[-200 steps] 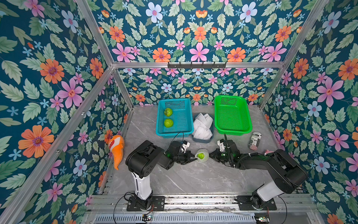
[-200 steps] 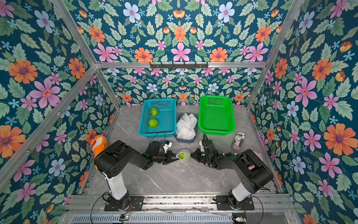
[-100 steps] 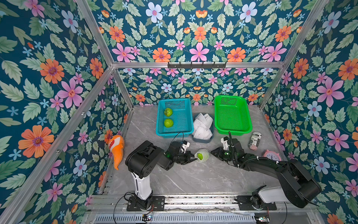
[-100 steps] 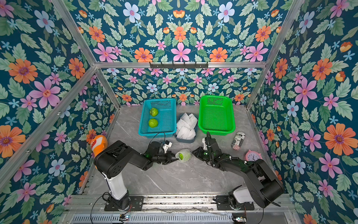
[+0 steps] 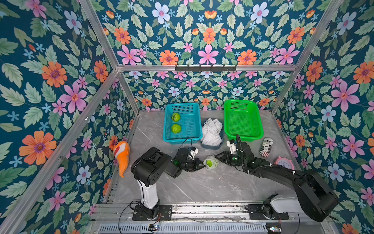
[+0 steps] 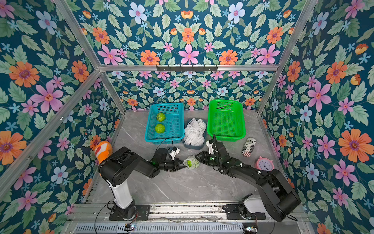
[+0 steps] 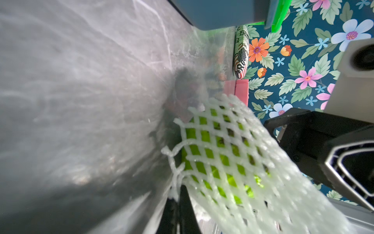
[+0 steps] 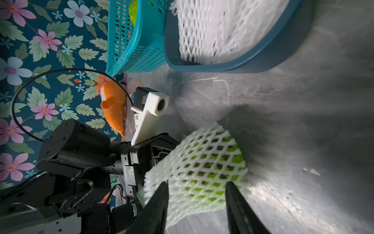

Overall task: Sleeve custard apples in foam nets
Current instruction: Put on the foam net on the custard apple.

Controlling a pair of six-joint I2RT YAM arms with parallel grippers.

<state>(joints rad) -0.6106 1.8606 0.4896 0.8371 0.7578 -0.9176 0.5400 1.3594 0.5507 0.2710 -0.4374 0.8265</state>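
One custard apple (image 5: pixel 209 163) lies on the table inside a white foam net (image 5: pixel 213 160), in both top views. My left gripper (image 5: pixel 203 166) is shut on the net's edge (image 7: pixel 174 182). My right gripper (image 8: pixel 197 194) is open, its two fingers (image 8: pixel 159 202) standing either side of the net's other end (image 8: pixel 202 162). Two bare custard apples (image 5: pixel 175 117) (image 5: pixel 176 128) sit in the teal basket (image 5: pixel 182 140). Spare foam nets (image 5: pixel 211 131) are piled in a small dark tray between the baskets.
A green basket (image 5: pixel 244 138) stands at the back right, just behind my right wrist. A printed can (image 5: pixel 266 146) and a pink clock (image 5: pixel 285 163) lie by the right wall. An orange fish toy (image 5: pixel 122 156) lies by the left wall.
My right gripper has gone from shut to open at the net, and its arm has stretched out lower and to the right. The left gripper has kept its hold and place.
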